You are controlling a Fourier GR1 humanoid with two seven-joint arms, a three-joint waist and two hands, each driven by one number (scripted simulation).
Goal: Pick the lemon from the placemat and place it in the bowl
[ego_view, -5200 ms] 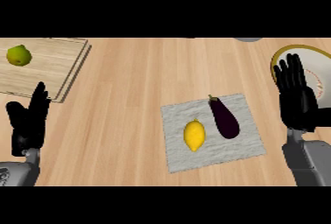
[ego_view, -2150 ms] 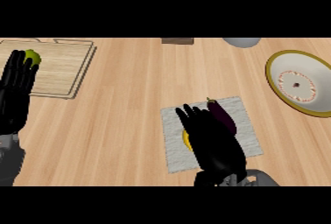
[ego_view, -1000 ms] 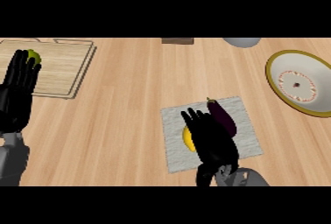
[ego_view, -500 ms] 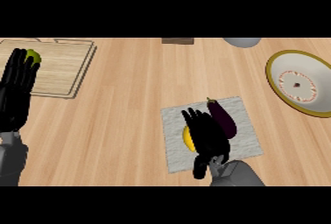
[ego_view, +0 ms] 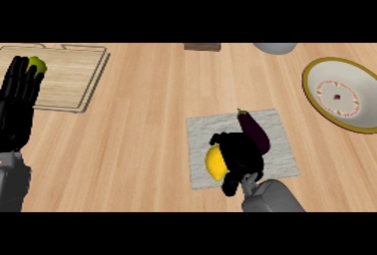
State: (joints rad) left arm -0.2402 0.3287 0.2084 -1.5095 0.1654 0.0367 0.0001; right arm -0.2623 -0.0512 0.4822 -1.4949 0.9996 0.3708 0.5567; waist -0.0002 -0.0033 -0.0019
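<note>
A yellow lemon [ego_view: 213, 164] lies on the grey placemat [ego_view: 276, 129] near the counter's front. My right hand [ego_view: 239, 154] covers the lemon's right side, its fingers curled down round it; only the lemon's left part shows. A dark purple eggplant [ego_view: 254, 130] lies on the mat just right of the hand. The white bowl with a yellow rim [ego_view: 341, 94] stands at the far right, apart from the mat. My left hand [ego_view: 18, 102] is upright and open at the left edge.
A wooden cutting board [ego_view: 66, 79] with a green lime [ego_view: 36, 63] sits at the back left, partly behind my left hand. A brown block [ego_view: 202, 47] and a grey dish [ego_view: 275, 47] stand along the back edge.
My right hand's fingers have curled down onto the lemon since half a second ago, where they stood straight over it. The left hand has stayed put.
</note>
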